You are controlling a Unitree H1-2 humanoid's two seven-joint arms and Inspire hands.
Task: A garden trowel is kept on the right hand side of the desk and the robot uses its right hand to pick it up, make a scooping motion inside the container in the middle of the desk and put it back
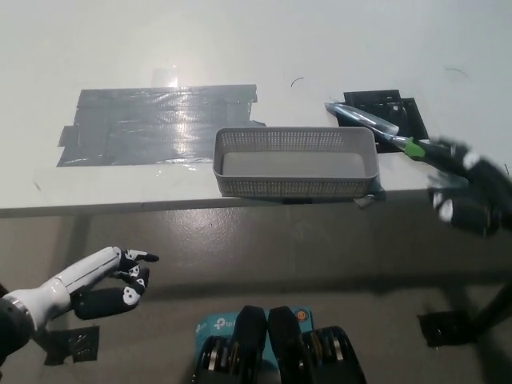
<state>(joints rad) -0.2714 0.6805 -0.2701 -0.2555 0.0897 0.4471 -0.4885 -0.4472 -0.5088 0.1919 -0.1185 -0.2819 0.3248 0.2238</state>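
Trowel [364, 118]: light, rigid blade, smooth handle may slip, so grip behind the green collar, where the blurred black right hand [468, 188] is open near it, blade reaching forward-left of the hand beside the container [296, 188]; white left hand [120, 280] empty, fingers apart, well off to its left

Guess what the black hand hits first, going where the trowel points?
Probably the basket, right end, height unclear; the trowel by the right hand aims past that corner; the left hand rests lower left.
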